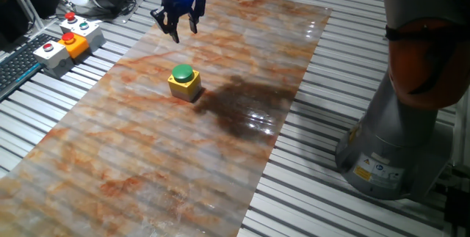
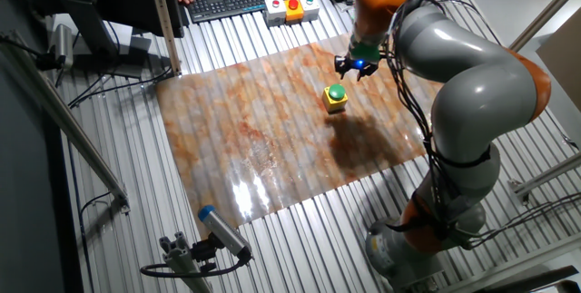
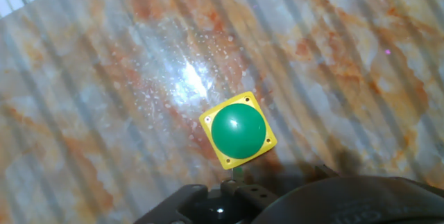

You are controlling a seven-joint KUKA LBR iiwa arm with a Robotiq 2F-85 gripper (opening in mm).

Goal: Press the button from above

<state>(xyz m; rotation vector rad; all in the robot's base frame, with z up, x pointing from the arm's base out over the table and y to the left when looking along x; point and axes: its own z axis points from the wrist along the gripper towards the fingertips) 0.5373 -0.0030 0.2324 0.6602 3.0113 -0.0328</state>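
While the claw (image 1: 178, 18) hangs above and apart from the green button (image 1: 182, 73) on its yellow box (image 1: 185, 86), fingers spread, nothing's pressed; descent remains

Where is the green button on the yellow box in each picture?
One fixed view: green button left of center, on the marbled mat.
Other fixed view: right of center, upper half.
Hand view: just right of center.
Shared landmark: the marbled mat beneath it.
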